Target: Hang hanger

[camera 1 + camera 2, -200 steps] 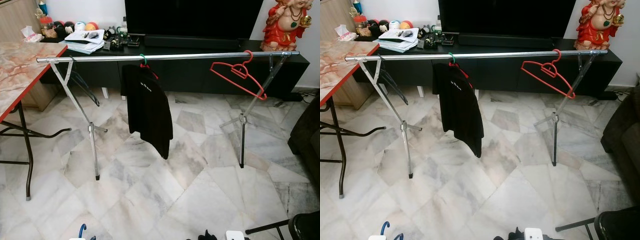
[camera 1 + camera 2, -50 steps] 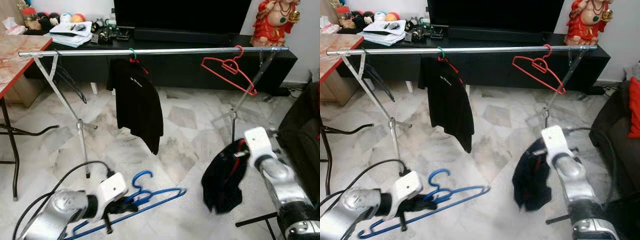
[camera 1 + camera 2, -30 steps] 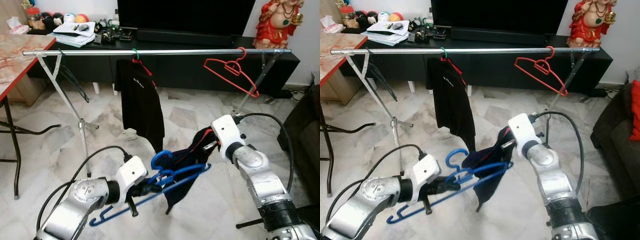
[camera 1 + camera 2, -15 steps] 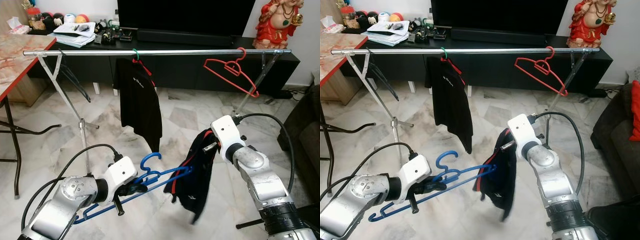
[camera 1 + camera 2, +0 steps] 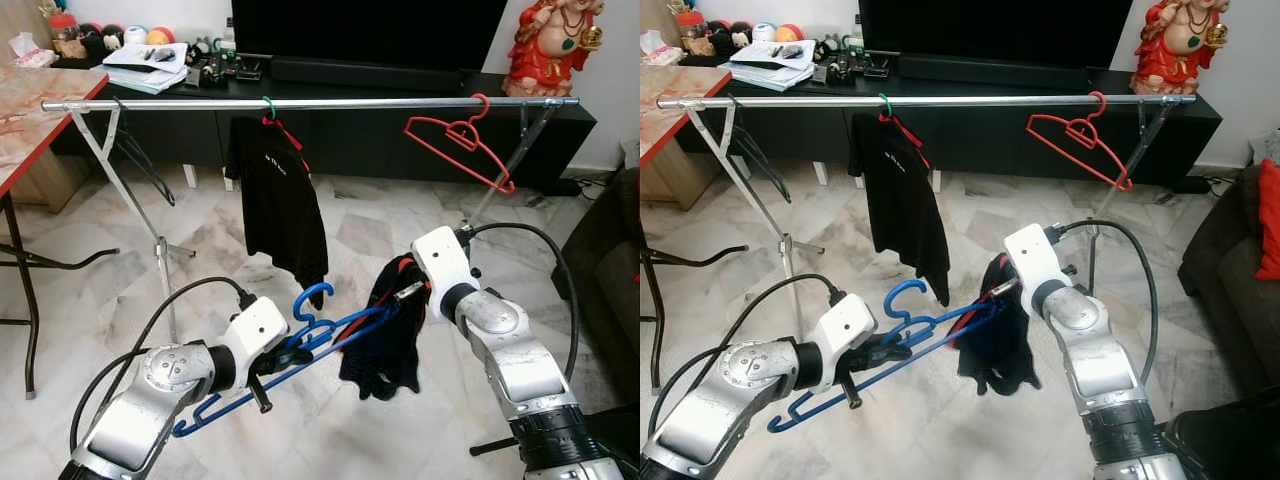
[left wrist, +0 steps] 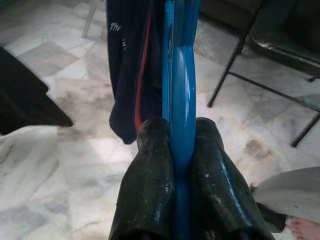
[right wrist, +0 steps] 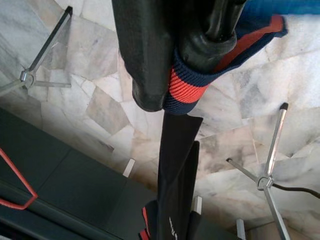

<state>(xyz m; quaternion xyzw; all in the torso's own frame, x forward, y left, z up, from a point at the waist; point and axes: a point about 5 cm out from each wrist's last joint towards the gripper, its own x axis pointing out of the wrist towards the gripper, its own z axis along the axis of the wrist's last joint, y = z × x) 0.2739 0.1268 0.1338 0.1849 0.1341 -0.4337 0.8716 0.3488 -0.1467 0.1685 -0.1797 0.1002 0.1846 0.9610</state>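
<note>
**Q:** Left eye view first: what is the left gripper (image 5: pixel 283 357) doing?

**A:** It sits low and near, left of centre, with its two black fingers (image 6: pixel 150 185) pressed tight on the blue hanger (image 5: pixel 300 345). The left wrist view shows the blue bar pinched between them with no gap either side. The hanger runs slanted, its hook up near the middle of the scene and its long bar dropping toward the near left.

**Q:** And the right gripper (image 5: pixel 405 290)?

**A:** It is right of centre, a little farther than the left one, clamped on the dark garment (image 5: pixel 385 340). The right wrist view shows its fingers (image 7: pixel 150 50) closed over a navy collar band with a red stripe. The cloth hangs down from that grip in a bunch above the marble floor (image 5: pixel 90 290).

**Q:** Do hanger and garment meet?

**A:** The hanger's right end reaches the garment just under the right gripper; whether it is inside the cloth I cannot tell.

**Q:** What lies beyond them?

**A:** A metal clothes rail (image 5: pixel 320 103) crosses the far side on crossed legs. A black shirt (image 5: pixel 285 215) hangs from it left of centre, and an empty red hanger (image 5: pixel 460 145) hangs toward the right. Behind stands a black TV cabinet (image 5: pixel 360 135), with a red figurine (image 5: pixel 545 45) at far right and a red-edged table (image 5: pixel 40 110) at far left.
</note>
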